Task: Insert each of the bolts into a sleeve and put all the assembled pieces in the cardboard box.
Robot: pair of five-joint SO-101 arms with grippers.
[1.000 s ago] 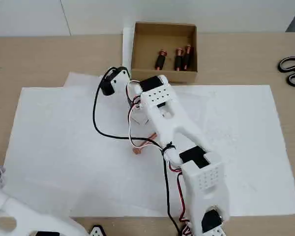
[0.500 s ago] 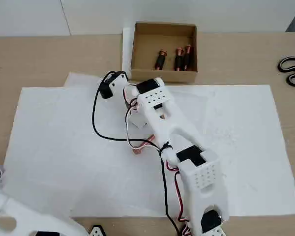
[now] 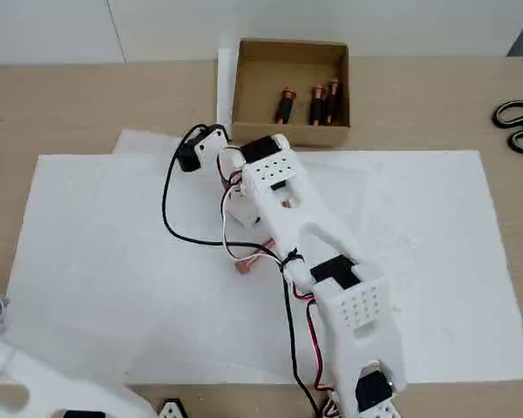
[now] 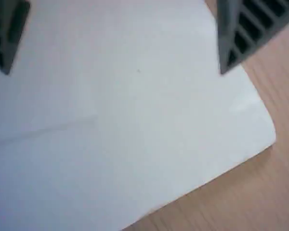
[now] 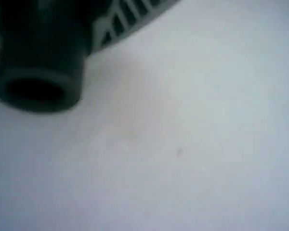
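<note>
right gripper [image 5: 82, 33]: clamped on sleeve [image 5: 38, 70], near box [image 3: 289, 136]
left gripper [image 4: 120, 38]: jaws apart over paper [image 4: 135, 144]
pieces [image 3: 316, 104]: three inside box
bolt [image 3: 243, 266]: on paper, apart from box

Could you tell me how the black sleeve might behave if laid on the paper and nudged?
The sleeve is a round hollow tube, so it would probably roll. Its wall looks smooth and rigid, so it is likely slippery to grip.

Right arm [image 3: 301, 222]: stretched from the lower right up to the frame centre, wrist tipped downward.
Right tool [image 5: 89, 33]: clamped round a black sleeve [image 5: 38, 62].
Left arm [image 3: 35, 383]: folded in the lower left corner.
Left tool [image 4: 120, 38]: fingers [image 4: 241, 38] spread wide.
</note>
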